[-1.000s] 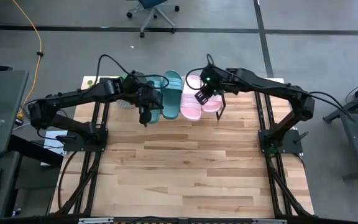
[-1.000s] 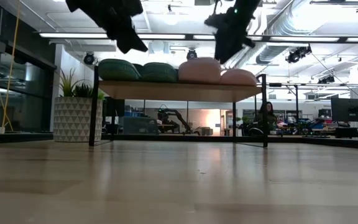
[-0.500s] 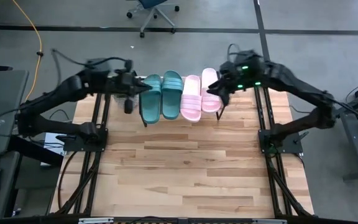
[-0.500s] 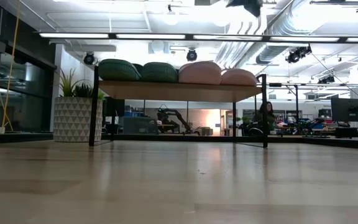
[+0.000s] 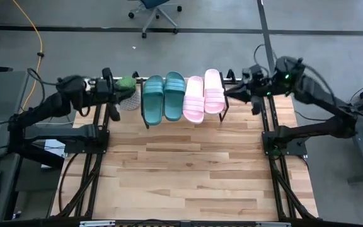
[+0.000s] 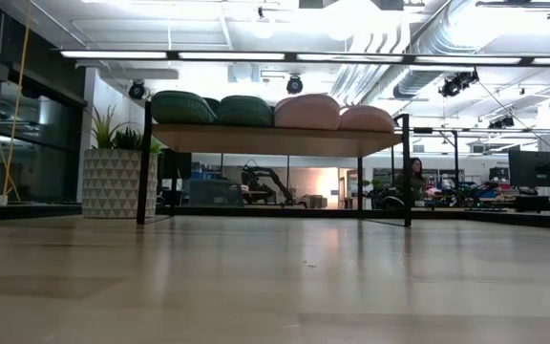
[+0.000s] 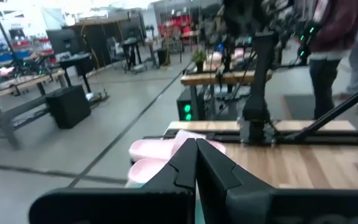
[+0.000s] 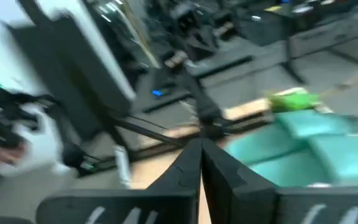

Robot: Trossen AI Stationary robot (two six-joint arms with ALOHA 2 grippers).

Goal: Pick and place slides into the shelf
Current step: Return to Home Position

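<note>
Sitting side by side on the shelf, teal slides and pink slides all run front-to-back; left gripper and right gripper flank the shelf, both pinched shut, empty.

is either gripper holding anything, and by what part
Nothing is held. The left gripper and right gripper are both shut and empty, either side of the slides on the shelf.

Floor: grey concrete, dark seams
Upper centre: blue office chair
Ceiling: strip lights, ducts
Left, low view: patterned planter
</note>
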